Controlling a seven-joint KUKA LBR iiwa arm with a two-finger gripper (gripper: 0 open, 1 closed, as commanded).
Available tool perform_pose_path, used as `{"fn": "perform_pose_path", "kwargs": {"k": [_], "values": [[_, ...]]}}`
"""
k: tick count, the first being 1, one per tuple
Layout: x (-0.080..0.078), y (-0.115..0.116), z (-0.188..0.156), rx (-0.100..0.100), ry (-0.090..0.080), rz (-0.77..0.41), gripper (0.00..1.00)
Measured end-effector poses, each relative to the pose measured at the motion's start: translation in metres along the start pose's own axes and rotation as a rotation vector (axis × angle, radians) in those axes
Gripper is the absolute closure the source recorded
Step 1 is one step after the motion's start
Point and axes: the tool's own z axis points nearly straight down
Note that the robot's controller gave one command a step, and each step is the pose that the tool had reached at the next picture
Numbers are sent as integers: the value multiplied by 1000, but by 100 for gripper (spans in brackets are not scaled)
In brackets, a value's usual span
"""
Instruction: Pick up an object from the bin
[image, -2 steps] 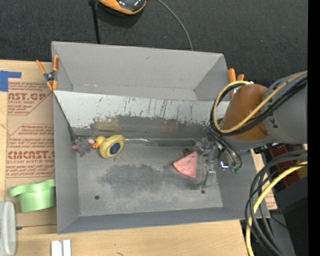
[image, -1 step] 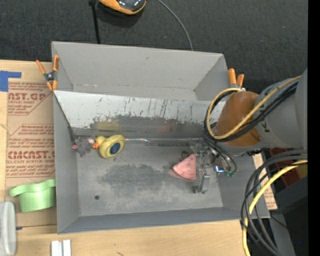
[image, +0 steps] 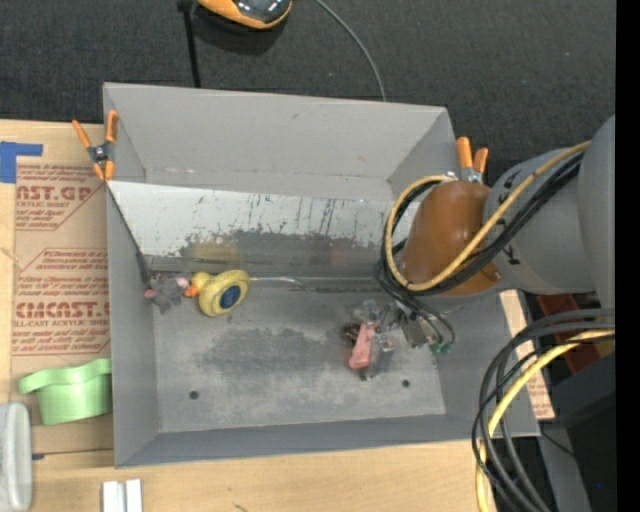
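Rightward on the bin (image: 270, 365) floor, gripper (image: 386, 334) down at a small pink block (image: 360, 350); spread or pinching cannot be told.

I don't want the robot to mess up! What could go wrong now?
1. The pincer sits low against the small pink thing, right of middle on the bin floor. Whether it has a hold can't be made out, so the thing might slip out or get pushed away.
2. The pincer is close to the bin floor and might scrape it.
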Motion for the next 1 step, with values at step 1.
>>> {"fn": "perform_pose_path", "kwargs": {"k": [1], "values": [[0, 0, 0, 0, 0, 0, 100]]}}
